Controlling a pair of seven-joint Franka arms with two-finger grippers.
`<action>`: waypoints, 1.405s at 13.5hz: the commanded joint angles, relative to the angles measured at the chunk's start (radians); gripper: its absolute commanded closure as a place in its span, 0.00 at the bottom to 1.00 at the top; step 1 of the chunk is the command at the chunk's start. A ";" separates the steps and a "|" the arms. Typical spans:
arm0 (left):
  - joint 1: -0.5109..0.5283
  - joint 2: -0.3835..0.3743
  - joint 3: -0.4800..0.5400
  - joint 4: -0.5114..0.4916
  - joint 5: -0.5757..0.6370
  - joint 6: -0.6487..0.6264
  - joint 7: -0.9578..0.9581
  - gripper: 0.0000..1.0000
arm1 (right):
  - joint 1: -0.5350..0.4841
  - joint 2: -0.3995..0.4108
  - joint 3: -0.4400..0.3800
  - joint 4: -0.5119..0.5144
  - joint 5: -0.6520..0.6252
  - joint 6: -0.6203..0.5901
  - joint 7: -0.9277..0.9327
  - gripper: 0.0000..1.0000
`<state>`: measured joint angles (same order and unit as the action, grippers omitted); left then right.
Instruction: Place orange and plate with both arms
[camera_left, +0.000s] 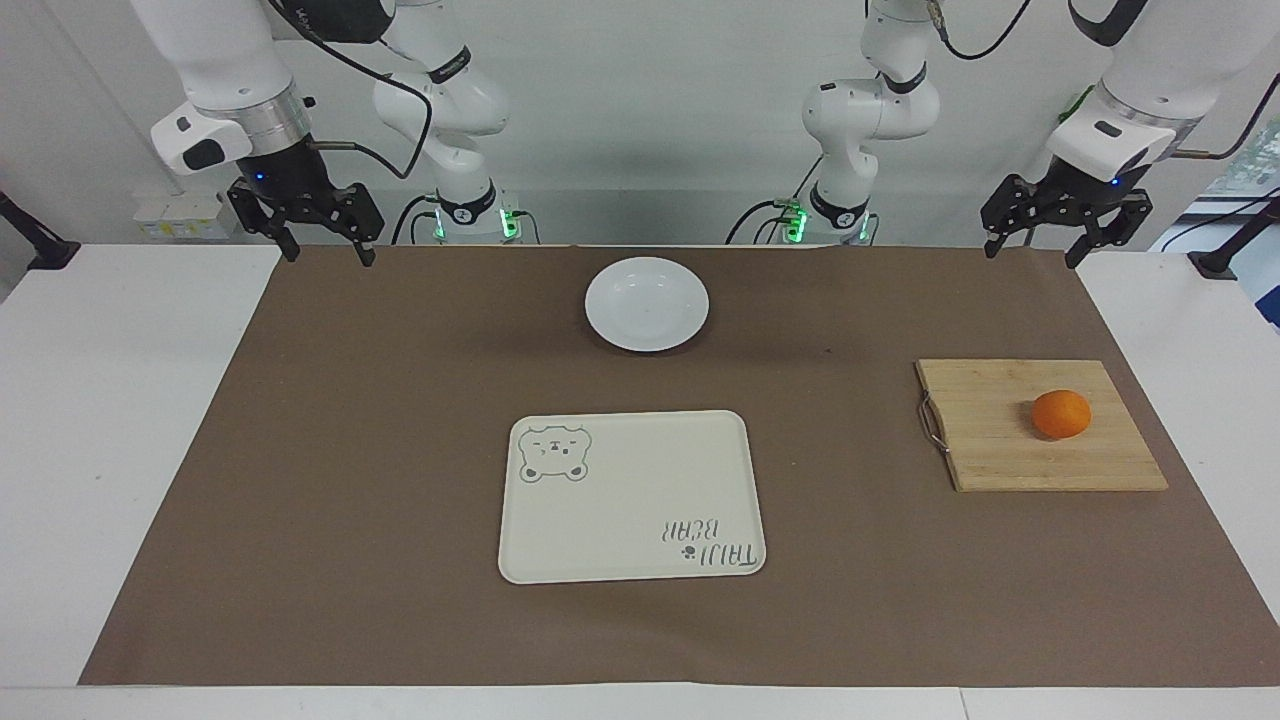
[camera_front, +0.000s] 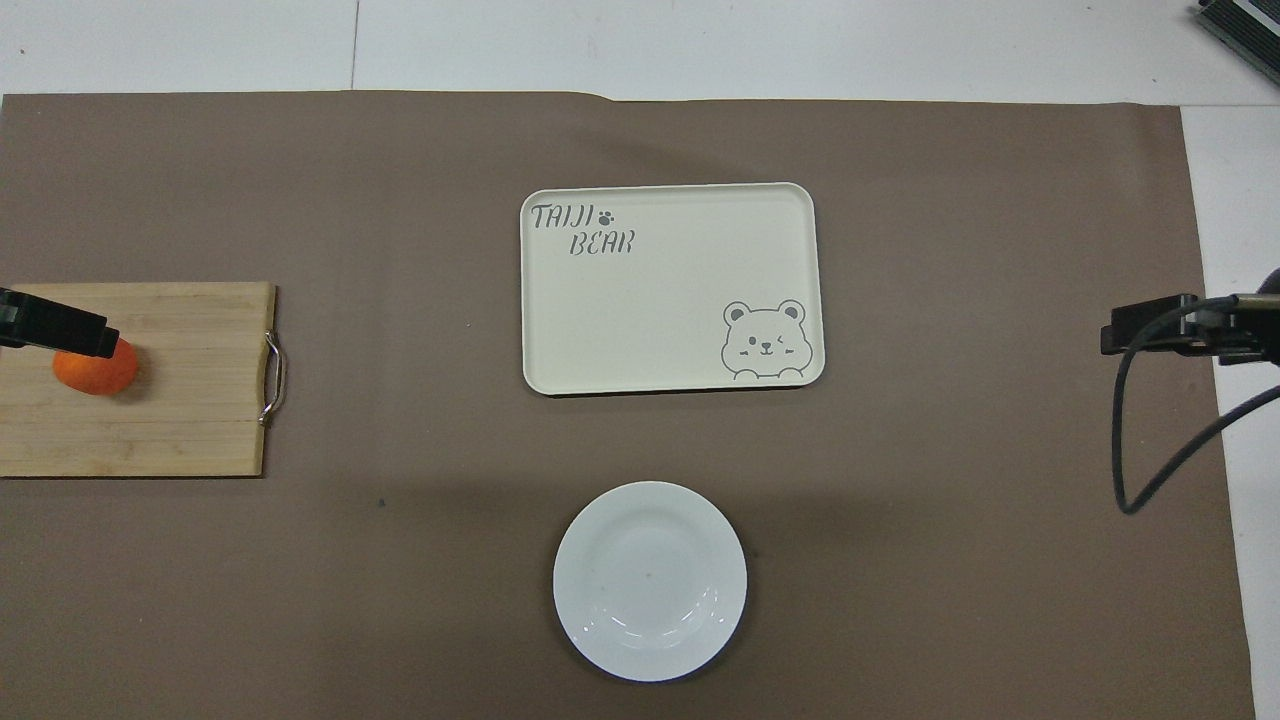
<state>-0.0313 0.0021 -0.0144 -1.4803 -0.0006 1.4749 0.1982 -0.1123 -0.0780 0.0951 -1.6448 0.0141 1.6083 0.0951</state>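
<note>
A small orange (camera_left: 1061, 414) (camera_front: 96, 368) rests on a wooden cutting board (camera_left: 1000, 440) (camera_front: 180, 400) toward the left arm's end of the table. The white plate (camera_left: 647, 304) (camera_front: 650, 580) lies on the brown mat midway between the two arm bases, nearer to the robots than the tray. My left gripper (camera_left: 1064, 248) hangs open in the air over the mat at the left arm's end, holding nothing. Over the mat at the right arm's end, my right gripper (camera_left: 325, 244) is raised and open, also with nothing in it. Both arms wait.
A cream rectangular tray (camera_left: 560, 560) (camera_front: 800, 200) with a bear drawing and lettering sits in the middle of the mat, farther from the robots than the plate. The cutting board has a metal handle (camera_left: 931, 424) (camera_front: 274, 378) on its edge toward the tray.
</note>
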 joint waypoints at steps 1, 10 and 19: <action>0.011 -0.013 -0.002 -0.014 -0.016 0.005 -0.008 0.00 | -0.012 0.000 0.008 0.008 0.020 -0.024 0.015 0.00; 0.010 -0.011 -0.006 -0.006 -0.015 0.007 -0.003 0.00 | -0.010 -0.005 0.008 0.000 0.017 -0.033 0.005 0.00; 0.002 -0.011 -0.006 -0.008 -0.015 0.013 -0.008 0.00 | -0.013 -0.005 0.008 0.002 0.017 -0.034 0.000 0.00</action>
<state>-0.0312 0.0018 -0.0177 -1.4803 -0.0009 1.4764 0.1979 -0.1117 -0.0785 0.0960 -1.6448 0.0150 1.5725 0.0953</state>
